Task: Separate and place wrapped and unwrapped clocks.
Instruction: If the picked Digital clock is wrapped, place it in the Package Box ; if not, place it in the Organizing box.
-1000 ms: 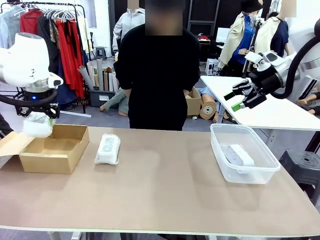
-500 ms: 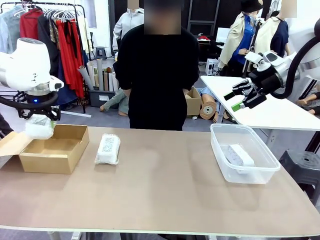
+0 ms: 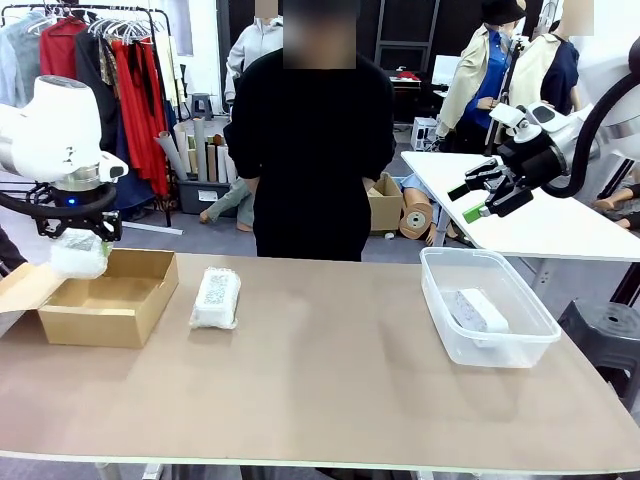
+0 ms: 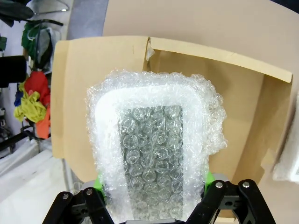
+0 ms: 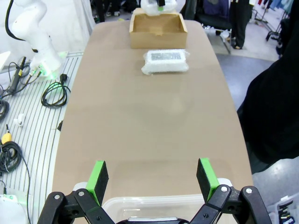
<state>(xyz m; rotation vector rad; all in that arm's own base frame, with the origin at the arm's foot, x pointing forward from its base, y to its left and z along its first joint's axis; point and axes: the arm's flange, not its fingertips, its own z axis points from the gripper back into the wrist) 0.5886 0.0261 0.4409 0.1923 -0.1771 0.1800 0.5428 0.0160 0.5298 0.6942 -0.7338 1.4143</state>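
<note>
My left gripper (image 3: 77,238) is shut on a bubble-wrapped clock (image 3: 78,254) and holds it in the air over the left edge of the brown cardboard box (image 3: 110,305). In the left wrist view the wrapped clock (image 4: 154,149) stands between the green pads, with the box (image 4: 243,98) below it. A second wrapped clock (image 3: 216,296) lies on the table right of the box. An unwrapped white clock (image 3: 476,310) lies in the clear tub (image 3: 440,300). My right gripper (image 3: 478,196) hangs open and empty, high above the tub.
A person (image 3: 315,150) in black stands at the far edge of the table, hands not over it. From the right wrist, the tub's rim (image 5: 154,201) is just below the open fingers, with the second wrapped clock (image 5: 166,61) and the box (image 5: 158,29) far beyond.
The left arm has barely moved, with the wrapped clock still in its grip. The right arm has not moved.
</note>
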